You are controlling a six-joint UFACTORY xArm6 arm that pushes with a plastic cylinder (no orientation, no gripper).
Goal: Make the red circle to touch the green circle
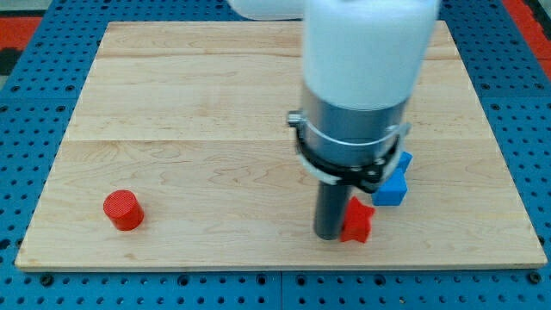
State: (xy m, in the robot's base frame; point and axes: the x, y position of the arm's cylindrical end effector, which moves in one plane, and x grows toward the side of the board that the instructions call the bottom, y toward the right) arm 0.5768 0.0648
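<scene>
The red circle (123, 210) is a short red cylinder standing near the board's bottom left. No green circle shows; the arm's wide body may hide it. My tip (328, 235) is at the lower end of the dark rod, low on the board right of centre. It sits right against the left side of a red star-shaped block (357, 220). The tip is far to the right of the red circle.
A blue block (394, 183) of unclear shape lies just up and right of the red star, partly hidden by the arm. The wooden board (189, 120) rests on a blue perforated table (26, 112).
</scene>
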